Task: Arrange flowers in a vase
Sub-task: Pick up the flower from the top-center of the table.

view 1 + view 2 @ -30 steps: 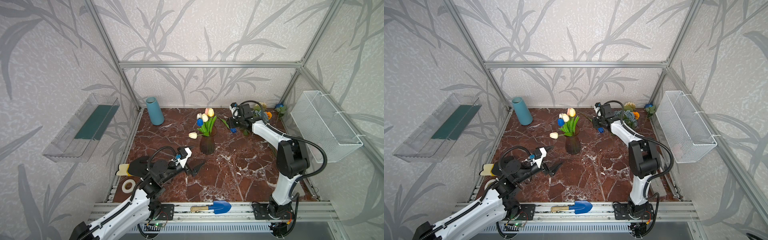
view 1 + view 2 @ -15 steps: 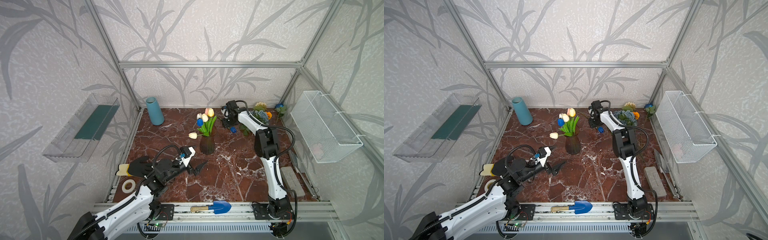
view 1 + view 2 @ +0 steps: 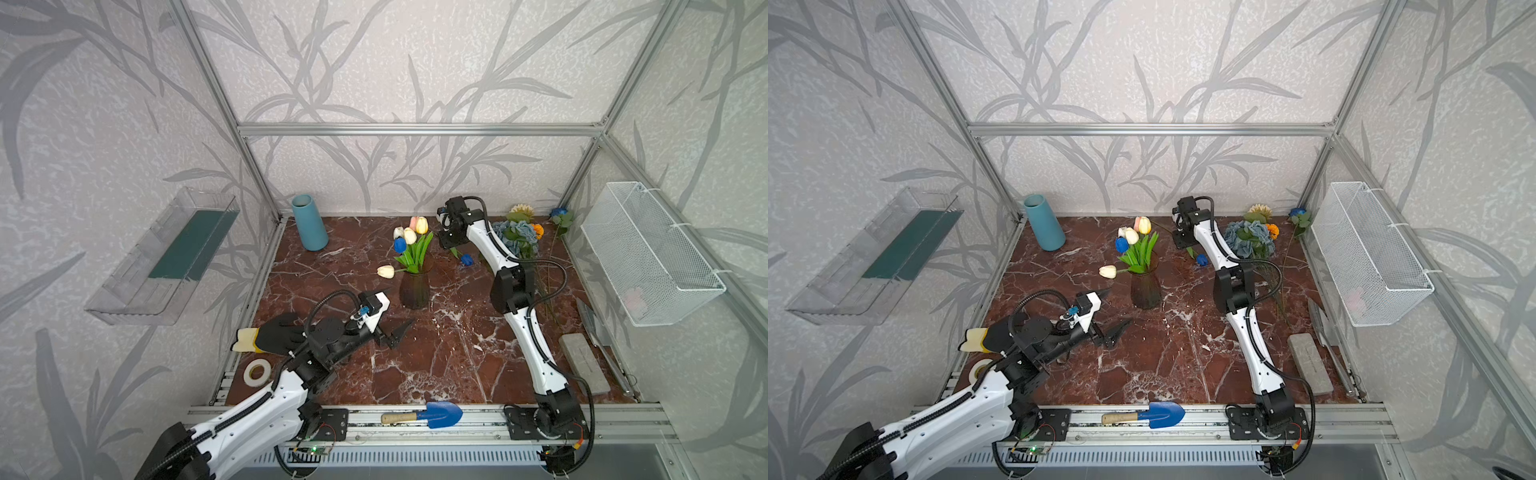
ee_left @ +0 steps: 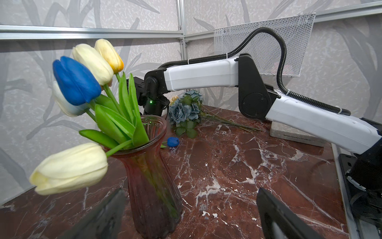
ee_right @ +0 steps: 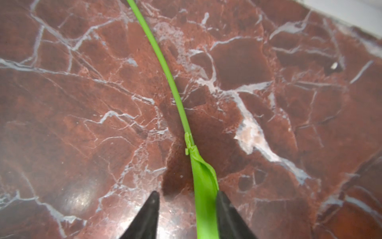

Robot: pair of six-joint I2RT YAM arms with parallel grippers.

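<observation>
Tulip stem [image 5: 165,68] inside part-open right claw [image 5: 187,192], touching one side; left claw [image 4: 191,190] wide, empty.

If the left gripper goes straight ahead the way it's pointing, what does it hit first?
Probably the dark red glass vase, standing close ahead of the open left gripper; depth is unclear.

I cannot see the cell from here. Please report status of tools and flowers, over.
Left tool open, empty, near vase. Right tool open, astride stem of blue tulip on table, not gripped yet. Tulips crowd vase mouth.
</observation>
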